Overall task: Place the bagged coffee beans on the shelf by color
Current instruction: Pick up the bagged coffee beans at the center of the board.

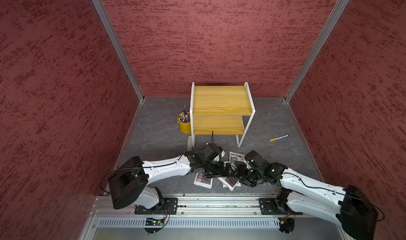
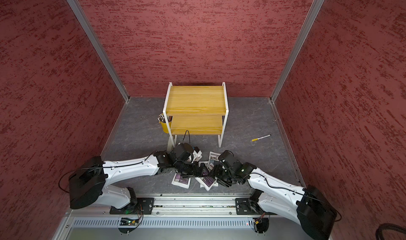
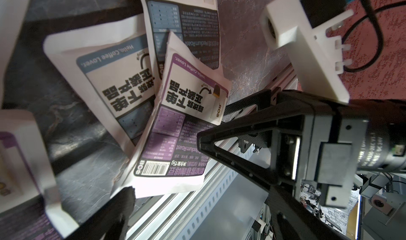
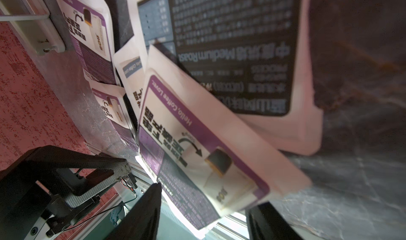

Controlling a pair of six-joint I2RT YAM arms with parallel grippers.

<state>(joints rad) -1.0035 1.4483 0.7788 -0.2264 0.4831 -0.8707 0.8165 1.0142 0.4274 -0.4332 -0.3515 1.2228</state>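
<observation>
The bagged coffee beans point(image 1: 222, 173) lie heaped on the bench point(image 1: 158, 135) before the bare shelf point(image 1: 222, 100). The left gripper point(image 1: 227, 170) gapes wide. The right gripper point(image 4: 208, 197) straddles a purple pouch point(image 4: 197, 140); I cannot tell whether it is pinching it. The overlapping grey-blue pouch point(image 3: 105, 74) may drag along, and the close grippers may collide.

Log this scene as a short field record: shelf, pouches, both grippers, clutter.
shelf: both boards bare
coffee pouches: piled on the table in front of the shelf, none shelved
left gripper: open, over the pile
right gripper: straddles a purple-label pouch; grip unclear
clutter: yellow pen bucket beside the shelf, marker lying apart
</observation>
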